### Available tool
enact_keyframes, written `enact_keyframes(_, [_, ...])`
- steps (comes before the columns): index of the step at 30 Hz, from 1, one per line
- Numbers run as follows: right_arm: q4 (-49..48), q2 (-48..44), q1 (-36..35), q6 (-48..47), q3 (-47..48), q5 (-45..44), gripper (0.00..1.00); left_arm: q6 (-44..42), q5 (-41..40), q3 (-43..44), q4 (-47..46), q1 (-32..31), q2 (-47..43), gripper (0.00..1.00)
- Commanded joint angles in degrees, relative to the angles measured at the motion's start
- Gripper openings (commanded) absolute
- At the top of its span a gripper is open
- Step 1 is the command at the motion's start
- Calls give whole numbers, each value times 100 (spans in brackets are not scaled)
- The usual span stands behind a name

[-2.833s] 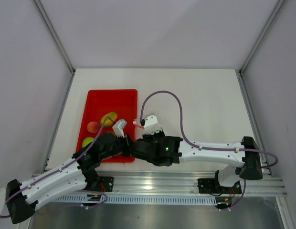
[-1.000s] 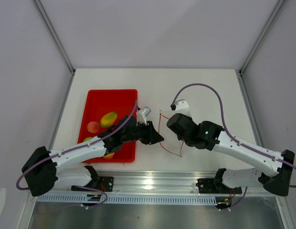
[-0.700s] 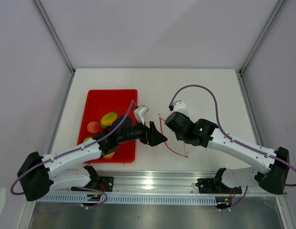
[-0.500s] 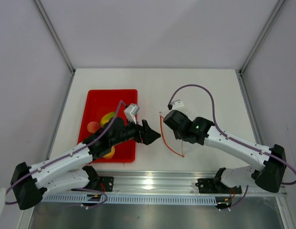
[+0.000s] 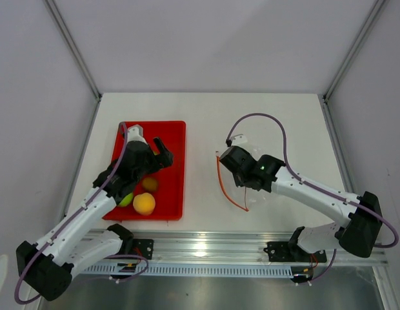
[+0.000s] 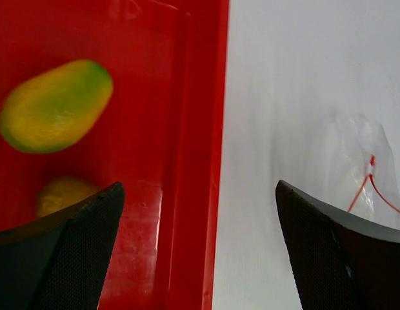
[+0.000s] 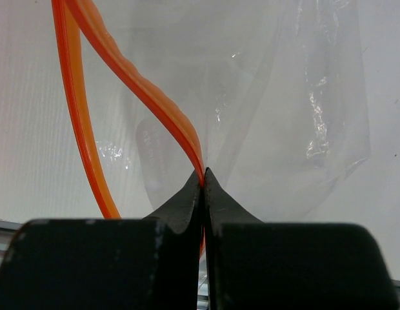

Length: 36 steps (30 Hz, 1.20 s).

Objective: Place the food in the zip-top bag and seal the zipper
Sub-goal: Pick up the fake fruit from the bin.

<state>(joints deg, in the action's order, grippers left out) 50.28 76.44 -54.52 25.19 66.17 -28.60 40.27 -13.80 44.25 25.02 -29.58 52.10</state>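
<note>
Left tool [image 5: 156,152]: fingers spread wide and gripping nothing. It is positioned above the right half of the red tray [image 5: 174,129]. In the left wrist view the tray's right rim runs between the two fingers [image 6: 64,258].

Right tool [image 7: 203,175]: fingers closed together, pinching the zipper [image 7: 142,84] at one point. The two orange-red strips run apart, so the mouth is unsealed.

Zip-top bag [image 5: 255,184]: on the white worktop [image 5: 284,123], to the right of the tray and well apart from it. The clear film is crumpled, and no food is visible inside it.

Food: all visible pieces are in the tray.
- Yellow-green fruit [image 6: 55,106]: near the tray's middle.
- Yellowish fruit [image 6: 61,194]: just beside it, partly hidden by a finger.
- Orange ball [image 5: 144,203] and green apple [image 5: 126,199]: at the near end, beside the left arm.
</note>
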Motion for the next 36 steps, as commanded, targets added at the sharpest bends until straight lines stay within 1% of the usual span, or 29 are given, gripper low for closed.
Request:
enact_keyframes(1, [8,72,47,-49,291,12,0,253,-946,374,390,189,29,100])
enact_keyframes(2, [-1,81,56,-58,291,21,0,384,-992,400,486,242,46,99])
enact_keyframes(3, [-10,90,73,-84,282,30,0,463,-1001,426,548,443,125,100])
enact_keyframes(6, [-71,125,143,-172,291,82,0,858,-791,558,873,865,353,100])
enact_keyframes(10, [-89,204,196,-347,352,127,0,1237,-527,838,1233,1261,1090,100])
enact_keyframes(12, [-62,222,196,-383,361,118,0,1343,-334,901,1260,1445,1285,99])
enact_keyframes(16, [-36,222,214,-418,291,144,0,1676,-325,1007,1295,1578,1575,100])
enact_keyframes(17, [-45,196,231,-427,282,144,0,1903,-429,1059,1321,1605,1680,99])
enact_keyframes(22, [-71,178,249,-462,203,162,0,2589,-501,1323,1777,1780,2190,99])
enact_keyframes(27, [-141,151,249,-471,150,223,0,3205,-308,1753,2209,1974,2787,99])
enact_keyframes(28, [-141,160,258,-480,159,223,0,3528,-299,1797,2305,1991,2858,99])
enact_keyframes(30, [-141,169,258,-506,142,241,0,3846,-290,1920,2648,2027,3007,100])
enact_keyframes(33, [-176,160,258,-533,98,258,0,4076,-211,1886,2535,2035,3140,99])
enact_keyframes(36, [-185,152,267,-541,71,258,0,4497,-219,1920,2674,2053,3219,100])
